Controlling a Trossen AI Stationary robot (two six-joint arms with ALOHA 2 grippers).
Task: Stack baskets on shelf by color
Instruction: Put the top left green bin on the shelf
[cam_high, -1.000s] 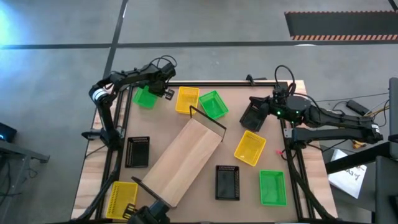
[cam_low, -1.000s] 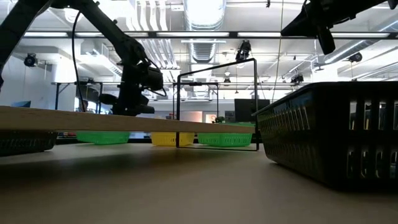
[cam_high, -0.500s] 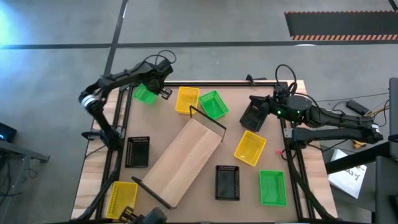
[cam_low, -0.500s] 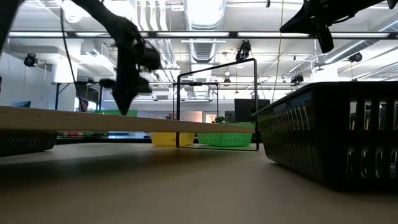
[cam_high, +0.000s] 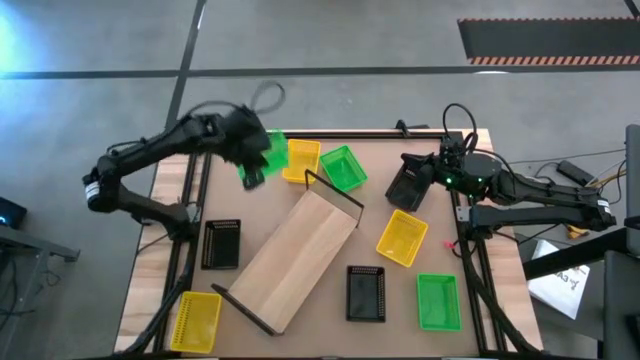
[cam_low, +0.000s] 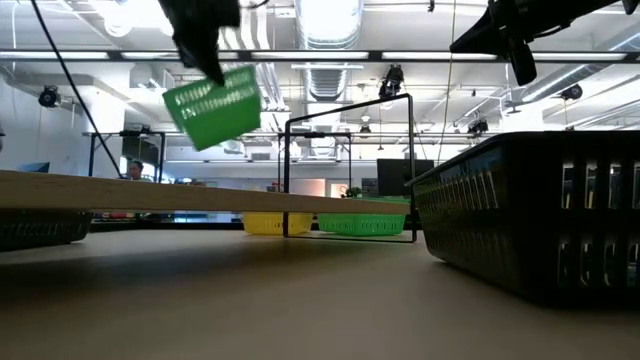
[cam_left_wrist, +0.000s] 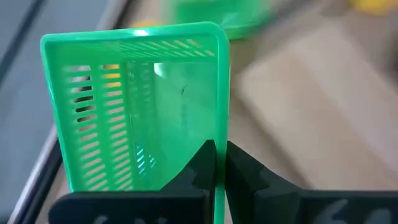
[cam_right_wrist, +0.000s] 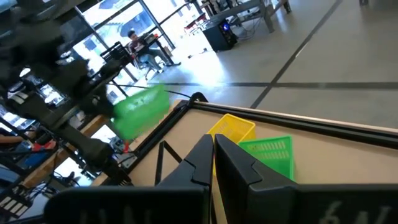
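Baskets nearest the bottom edge of the high view lie scattered on the table (cam_high: 470, 345): a yellow basket (cam_high: 197, 320) at lower left, a black basket (cam_high: 366, 293) and a green basket (cam_high: 437, 301) at lower right. Above them, the shelf (cam_high: 296, 257) crosses the centre on a diagonal, with nothing on it yet. Farther up sit another yellow basket (cam_high: 301, 160) and a green one beside it.

Higher still, toward the upper left, the left gripper (cam_left_wrist: 216, 163) holds the lifted green basket (cam_high: 264, 157) clear of the table, jaws closed on one thin side wall, as the left wrist view shows. In the low view this basket (cam_low: 213, 104) hangs tilted above the shelf board. It looks light, thin-walled plastic with slotted sides: stiff enough to lift by one wall, but likely to flex and swing from such an edge pinch. A hold at the middle of a long wall, just under the rim, would probably keep it level; its smooth surface may slip if pinched lightly.

The right gripper (cam_right_wrist: 213, 162) waits at the upper right with jaws together, holding nothing.
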